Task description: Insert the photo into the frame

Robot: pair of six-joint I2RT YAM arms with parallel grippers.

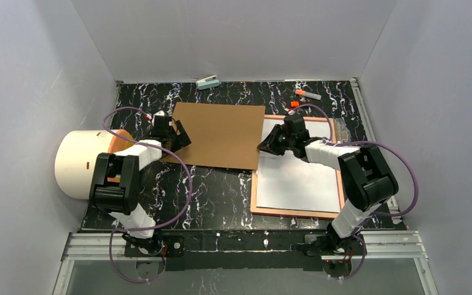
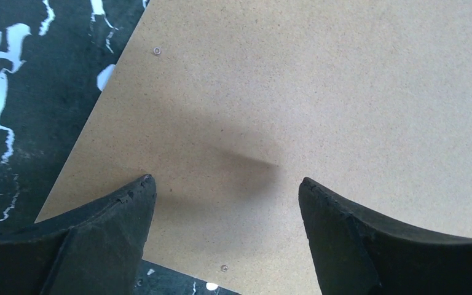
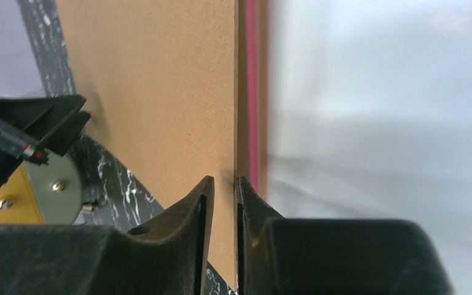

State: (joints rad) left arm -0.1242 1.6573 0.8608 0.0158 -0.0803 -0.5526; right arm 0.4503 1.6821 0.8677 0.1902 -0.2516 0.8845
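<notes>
The photo (image 1: 298, 181) is lying white-side up in the frame (image 1: 295, 213) at right, the left gripper (image 2: 227, 181) is hovering spread over the board (image 1: 221, 132), and the right gripper (image 3: 224, 179) is narrowly straddling the board's right edge, grip unconfirmed, risking snagging the frame and dislodging the photo.

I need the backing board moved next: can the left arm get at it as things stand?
Probably yes: the left gripper hangs open right above the backing board, with nothing between them, though the board looks to lie flat.

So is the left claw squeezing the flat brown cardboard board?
No, the left claw stands wide open over the flat brown cardboard board, with nothing gripped between its tips.
</notes>
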